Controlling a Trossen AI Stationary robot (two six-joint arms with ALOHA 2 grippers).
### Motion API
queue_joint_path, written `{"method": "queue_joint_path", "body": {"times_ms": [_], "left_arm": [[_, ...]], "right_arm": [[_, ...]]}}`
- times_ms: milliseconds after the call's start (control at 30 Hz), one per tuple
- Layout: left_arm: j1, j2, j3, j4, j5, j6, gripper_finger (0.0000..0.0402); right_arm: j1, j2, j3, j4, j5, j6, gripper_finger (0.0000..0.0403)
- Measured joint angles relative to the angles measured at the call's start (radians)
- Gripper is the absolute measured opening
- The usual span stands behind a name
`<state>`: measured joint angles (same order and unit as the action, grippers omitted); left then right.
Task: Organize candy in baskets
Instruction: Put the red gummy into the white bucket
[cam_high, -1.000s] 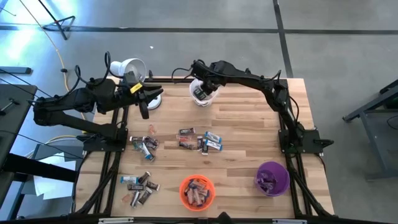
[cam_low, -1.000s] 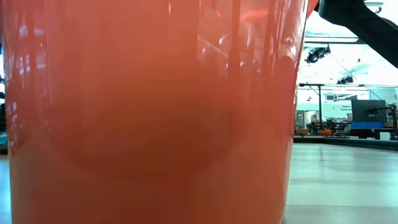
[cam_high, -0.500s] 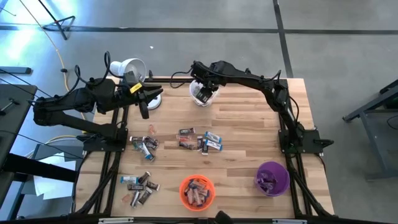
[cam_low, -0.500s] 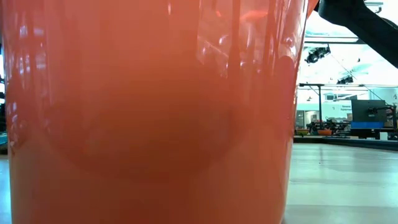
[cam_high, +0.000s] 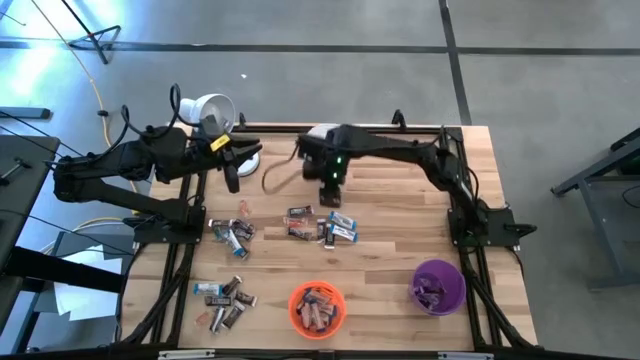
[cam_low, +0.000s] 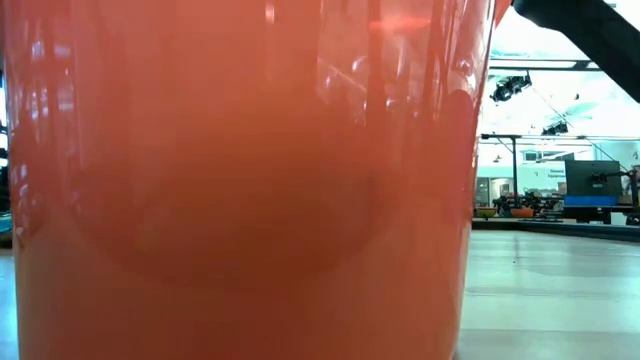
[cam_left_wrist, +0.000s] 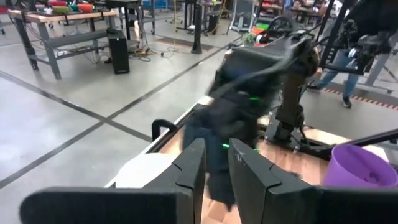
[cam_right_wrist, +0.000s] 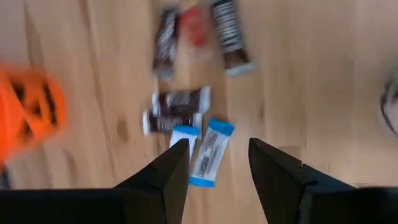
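A: While the right end effector (cam_right_wrist: 214, 163) hangs over the middle of the bench (cam_high: 400, 230), how do its fingers stand?

B: Spread apart, with nothing between them. Its wrist view looks down on two blue-and-white candy bars (cam_right_wrist: 203, 149) lying side by side on the wood, dark brown pieces (cam_right_wrist: 177, 109) just beyond them.

A: And the left end effector (cam_left_wrist: 216, 180)?

B: It sits near the far left edge, beside the white desk lamp (cam_high: 212, 110). Its two fingers are close together with a narrow gap, and I see nothing pinched there.

A: Where are the baskets?

B: The orange basket (cam_high: 317, 307) stands at the near edge, with wrapped pieces inside; it fills almost the whole low view. The purple basket (cam_high: 438, 285) is to its right, near the right arm's base, also with candy in it. The white basket (cam_high: 318, 140) is at the far edge, mostly hidden under the right arm.

A: And the loose candy?

B: One cluster (cam_high: 322, 225) lies mid-bench just below the right end effector, a second (cam_high: 232, 232) further left, and a third (cam_high: 225, 300) near the front left corner, beside the orange basket.
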<state>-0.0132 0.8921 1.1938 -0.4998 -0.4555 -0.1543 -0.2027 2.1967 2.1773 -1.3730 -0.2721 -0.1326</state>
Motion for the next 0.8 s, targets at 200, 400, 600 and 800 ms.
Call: {"method": "queue_joint_path", "body": {"times_ms": [200,400,600,800], "left_arm": [[0.0,0.0,0.0,-0.031,0.0,-0.001,0.0055],[0.0,0.0,0.0,-0.037,0.03,-0.02,0.0055],[-0.001,0.0,0.001,-0.069,0.117,-0.029,0.0055],[-0.001,-0.002,0.001,-0.087,0.133,-0.036,0.0055]], "right_arm": [[0.107,0.0,0.0,0.117,0.204,-0.117,0.016],[0.127,0.022,0.0,0.262,0.227,0.16,0.016],[0.131,0.066,0.0,0.278,0.229,0.361,0.016],[0.157,0.119,0.0,0.318,0.217,0.416,0.016]]}}
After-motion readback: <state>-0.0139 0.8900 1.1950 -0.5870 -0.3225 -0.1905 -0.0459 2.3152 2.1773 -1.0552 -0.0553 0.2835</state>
